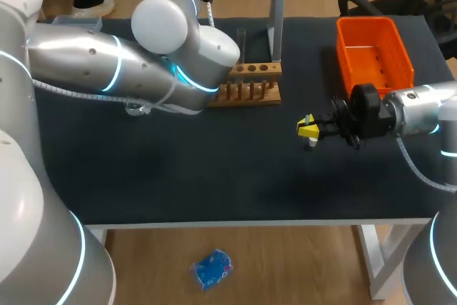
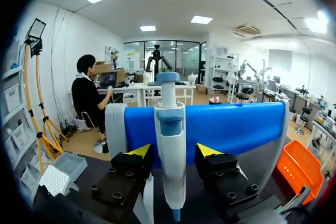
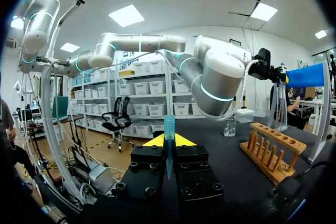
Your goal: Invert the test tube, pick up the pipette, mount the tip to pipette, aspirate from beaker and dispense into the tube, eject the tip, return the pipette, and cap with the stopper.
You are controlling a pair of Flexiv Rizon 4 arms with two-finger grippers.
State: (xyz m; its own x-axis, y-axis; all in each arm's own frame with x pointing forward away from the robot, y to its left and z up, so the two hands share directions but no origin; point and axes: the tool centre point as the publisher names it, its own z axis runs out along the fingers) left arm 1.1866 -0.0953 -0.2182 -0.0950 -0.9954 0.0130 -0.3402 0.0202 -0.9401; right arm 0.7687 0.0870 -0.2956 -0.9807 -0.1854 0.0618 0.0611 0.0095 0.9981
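Surface (image 1: 214, 183): black. Bin (image 1: 375, 55): orange. Rack (image 1: 250, 85): light brown wood. Pipette (image 2: 170, 129): white, blue bands. Tip (image 3: 168, 128): translucent teal. Stand panel (image 2: 236, 124): blue. Left arm (image 1: 107, 62), right arm (image 1: 428, 108): silver, cyan rings. Left tool (image 2: 174, 153), right tool (image 1: 308, 128): black, yellow tips.

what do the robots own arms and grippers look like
The left silver-white arm and right silver-white arm are smooth rounded tubes with glowing cyan rings at the joints and a pale cable running alongside each. The black left gripper and black right gripper are blocky and screw-studded, each with two bright yellow fingertips.
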